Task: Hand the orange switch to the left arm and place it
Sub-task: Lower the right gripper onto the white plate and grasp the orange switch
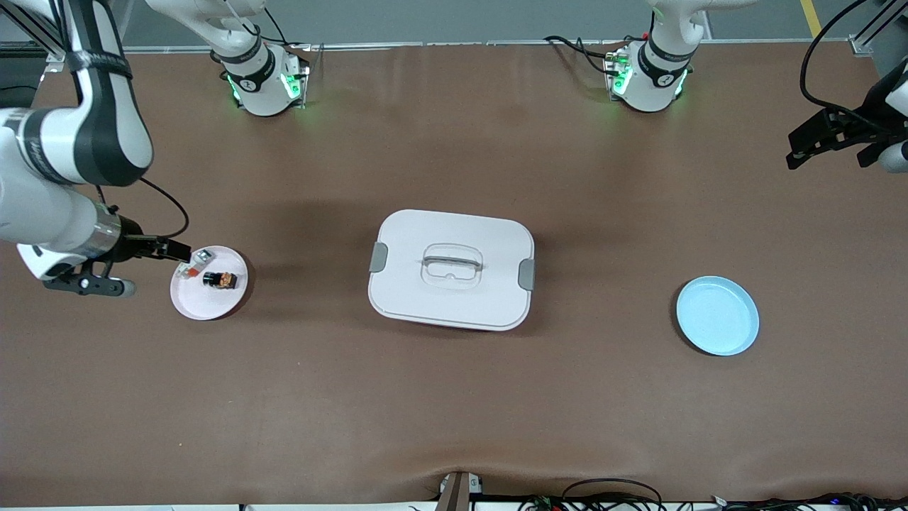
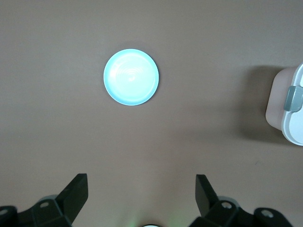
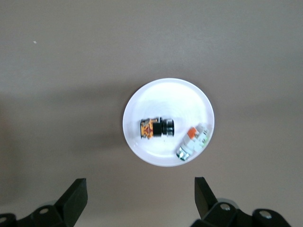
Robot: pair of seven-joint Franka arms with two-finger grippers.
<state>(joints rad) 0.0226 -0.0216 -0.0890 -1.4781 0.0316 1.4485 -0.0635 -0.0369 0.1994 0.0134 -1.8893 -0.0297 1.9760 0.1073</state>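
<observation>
Orange switch (image 3: pixel 156 128) lay on its side on the pink plate (image 3: pixel 156 92) at the right arm's end of the surface, clear of the fingers and not held. Beside it on the same plate sat the white-grey piece (image 3: pixel 193 142) with the red-orange tab, close but apart from it as far as I could tell.

Right gripper (image 3: pixel 140 196) hung over the surface just off the plate edge, fingers (image 3: pixel 75 194) spread wide and empty; the switch sat ahead of the fingertips, roughly centred between them. Left gripper (image 2: pixel 141 194) waited high over the left arm's end, fingers (image 2: pixel 78 189) also fully apart with nothing between them, the blue plate (image 2: pixel 131 77) ahead of the tips. The box (image 1: pixel 451 268) stood mid-surface between the two plates.

Handling call: the switch looked small, rigid and light, probably hard plastic with a rounded black end. That end would likely roll or squirt out under a pinch. Better to take it across the blocky orange-banded body, fingers on its two flat sides, low enough not to tip it. A wide approach risked nudging the white-grey piece. For the handover, gripping near one end should leave the other end free for the second gripper.
</observation>
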